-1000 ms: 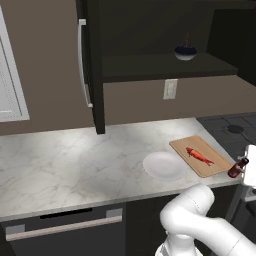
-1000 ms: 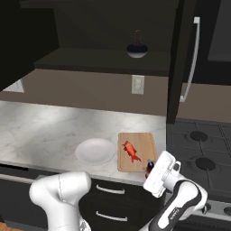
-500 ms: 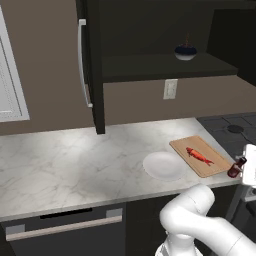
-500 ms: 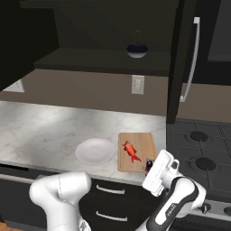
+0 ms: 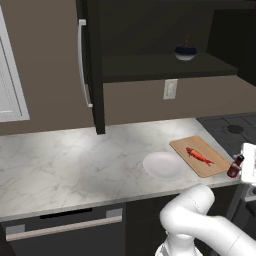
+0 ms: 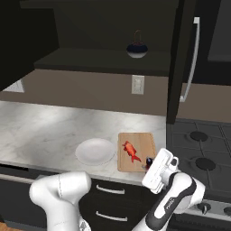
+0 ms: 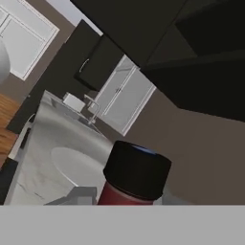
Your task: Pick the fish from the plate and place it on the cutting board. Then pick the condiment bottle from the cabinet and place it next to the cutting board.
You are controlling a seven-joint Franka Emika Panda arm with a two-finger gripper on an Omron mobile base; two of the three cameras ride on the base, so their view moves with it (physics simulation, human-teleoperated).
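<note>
- Gripper (image 5: 240, 169): at the front right corner of the counter, just right of the cutting board; fingers drawn in close on the condiment bottle, which sits between them. The fingertips themselves are hidden behind the hand and bottle.
- Condiment bottle (image 5: 234, 167): small, red, black cap; tilted to the right beside the board's right front corner in the left base view. Whether its base touches the counter cannot be told. In the hand view its black cap (image 7: 137, 169) and red shoulder sit close at the lower middle.
- Cutting board (image 5: 199, 155): light tan, flat on the marble counter (image 5: 70, 165), just right of the plate.
- Fish (image 5: 200, 155): red-orange, lying on the board near its middle.
- Plate (image 5: 164, 165): round, white, bare, left of the board and nearly touching it.
- Cabinet (image 5: 155, 65): dark, door (image 5: 92, 65) swung open, silver vertical handle; a dark blue bowl (image 5: 185, 52) stands on the inner shelf.
- Stove (image 6: 200, 155): dark, burners right of the counter.
</note>
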